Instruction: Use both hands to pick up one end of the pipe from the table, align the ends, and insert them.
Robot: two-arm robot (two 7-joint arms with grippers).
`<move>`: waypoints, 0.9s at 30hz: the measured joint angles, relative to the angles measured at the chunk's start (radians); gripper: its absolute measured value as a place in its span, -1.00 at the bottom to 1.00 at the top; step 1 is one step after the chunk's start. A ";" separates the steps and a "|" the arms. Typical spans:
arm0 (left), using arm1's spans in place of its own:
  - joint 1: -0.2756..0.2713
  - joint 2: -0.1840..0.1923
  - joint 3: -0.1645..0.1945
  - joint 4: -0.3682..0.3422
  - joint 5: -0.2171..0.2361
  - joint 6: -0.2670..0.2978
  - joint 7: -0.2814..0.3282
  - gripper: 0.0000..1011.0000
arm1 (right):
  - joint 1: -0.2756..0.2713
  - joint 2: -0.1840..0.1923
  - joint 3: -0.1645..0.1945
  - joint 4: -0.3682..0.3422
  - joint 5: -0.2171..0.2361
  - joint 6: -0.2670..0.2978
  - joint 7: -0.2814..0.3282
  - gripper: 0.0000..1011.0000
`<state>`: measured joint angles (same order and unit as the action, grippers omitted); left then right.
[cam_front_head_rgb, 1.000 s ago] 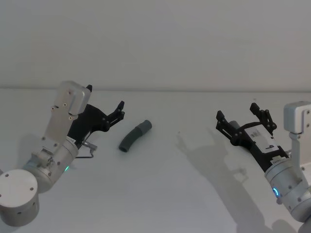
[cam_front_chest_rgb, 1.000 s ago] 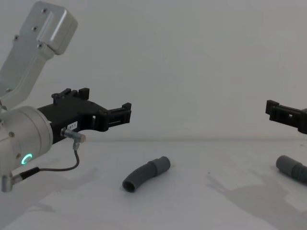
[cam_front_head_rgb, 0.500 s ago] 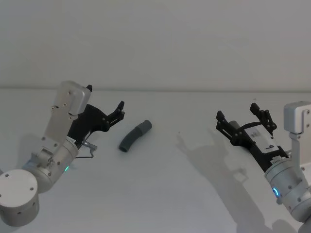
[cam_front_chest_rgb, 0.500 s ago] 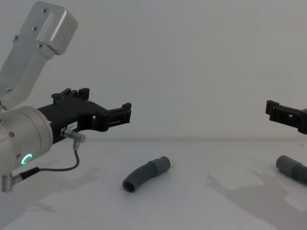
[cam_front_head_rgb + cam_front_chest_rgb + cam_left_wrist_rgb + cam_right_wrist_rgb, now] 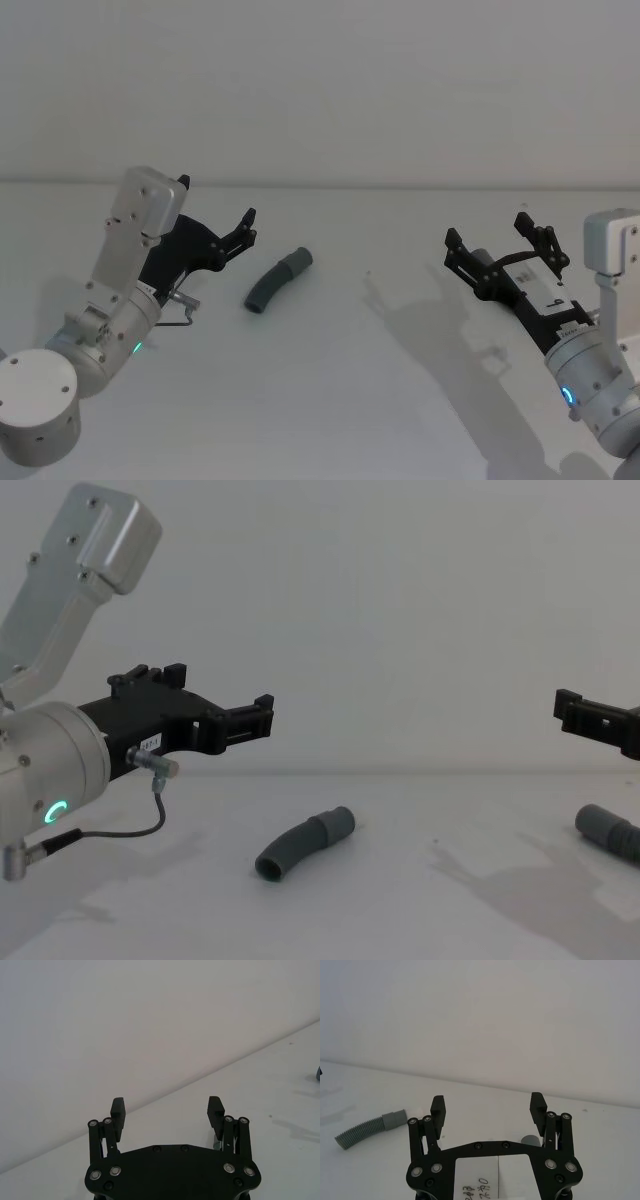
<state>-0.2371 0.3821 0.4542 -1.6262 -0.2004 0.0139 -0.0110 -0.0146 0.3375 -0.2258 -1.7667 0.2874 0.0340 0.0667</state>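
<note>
One curved, ribbed grey pipe piece (image 5: 278,281) lies on the white table (image 5: 330,400), its smooth cuff end pointing away from me; it also shows in the chest view (image 5: 303,842) and the right wrist view (image 5: 367,1127). My left gripper (image 5: 217,200) hovers open just left of it, off the table (image 5: 222,692), with nothing between its fingers (image 5: 167,1106). My right gripper (image 5: 486,226) hangs open on the right side, also holding nothing (image 5: 488,1102). A second pipe piece (image 5: 608,830) lies on the table below it, its cuff (image 5: 530,1140) peeking out behind the gripper's frame.
A plain white wall (image 5: 320,90) rises behind the table's far edge. Shadows of the right arm fall on the table between the two grippers. A thin cable loop (image 5: 150,815) hangs under the left wrist.
</note>
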 joint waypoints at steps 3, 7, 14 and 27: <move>0.000 0.000 0.000 0.000 0.000 0.000 -0.001 0.98 | 0.000 0.000 0.000 0.000 0.000 0.000 0.000 0.98; -0.006 -0.004 -0.001 0.002 -0.006 0.011 -0.008 0.98 | 0.000 0.000 0.000 0.000 0.000 0.000 0.000 0.98; -0.028 -0.017 -0.003 0.007 -0.038 0.069 -0.043 0.98 | 0.000 0.000 0.000 0.000 0.000 0.000 0.000 0.98; -0.116 -0.041 0.011 0.042 -0.111 0.251 -0.147 0.98 | 0.000 0.000 0.000 0.000 0.000 0.000 0.000 0.98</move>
<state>-0.3527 0.3412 0.4649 -1.5844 -0.3113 0.2648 -0.1585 -0.0146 0.3375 -0.2259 -1.7667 0.2874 0.0340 0.0668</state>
